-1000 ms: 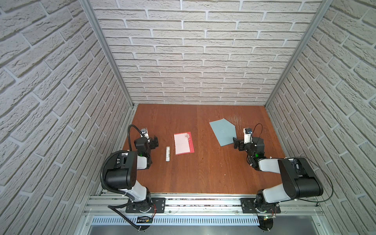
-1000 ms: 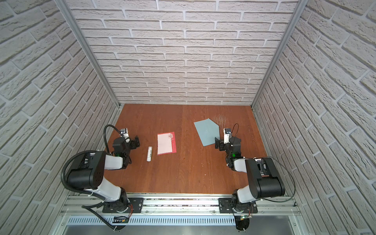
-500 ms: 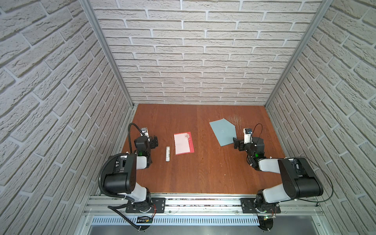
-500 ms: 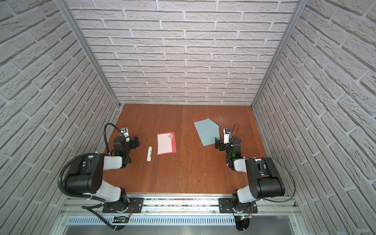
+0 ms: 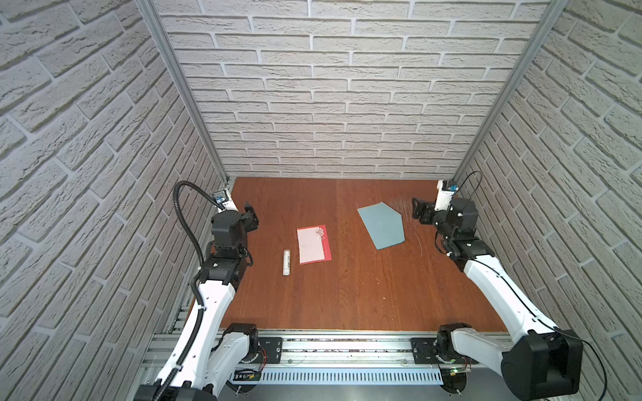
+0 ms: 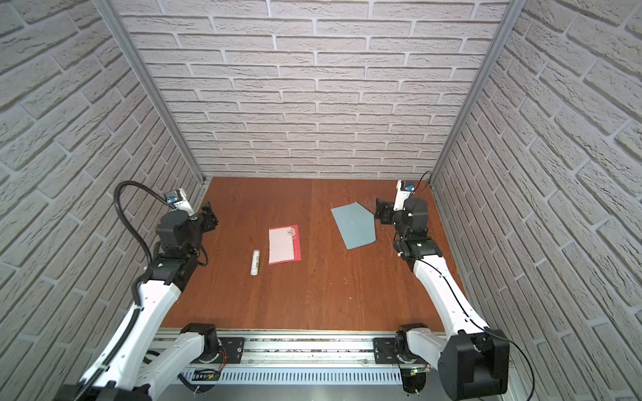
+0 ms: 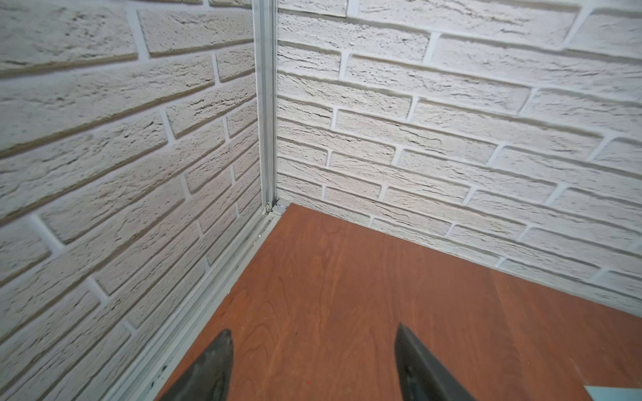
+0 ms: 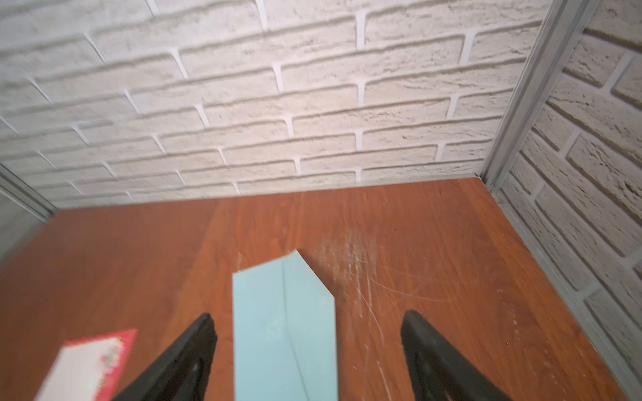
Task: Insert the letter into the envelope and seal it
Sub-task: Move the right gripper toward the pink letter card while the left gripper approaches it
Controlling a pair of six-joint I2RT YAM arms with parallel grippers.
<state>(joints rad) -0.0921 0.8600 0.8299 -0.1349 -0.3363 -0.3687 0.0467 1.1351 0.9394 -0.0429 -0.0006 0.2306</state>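
The letter (image 5: 312, 244) (image 6: 283, 244), pinkish-white with red edges, lies flat left of the table's middle. Its blurred corner also shows in the right wrist view (image 8: 87, 368). The light blue envelope (image 5: 382, 224) (image 6: 354, 224) lies flat to the right of the letter, with its pointed end toward the back wall. My left gripper (image 5: 250, 217) (image 6: 209, 217) (image 7: 313, 328) hovers open near the left wall, over bare wood. My right gripper (image 5: 418, 210) (image 6: 380, 211) (image 8: 308, 314) hangs open just right of the envelope (image 8: 285, 330), holding nothing.
A small white cylindrical stick (image 5: 286, 262) (image 6: 255, 262) lies just left of the letter. Brick-pattern walls close in the table (image 5: 347, 295) on three sides. Pale scratches mark the wood by the envelope's tip. A corner of the envelope (image 7: 618, 394) shows in the left wrist view.
Both grippers have risen and moved toward the back of the table. The letter, envelope and stick have not moved.
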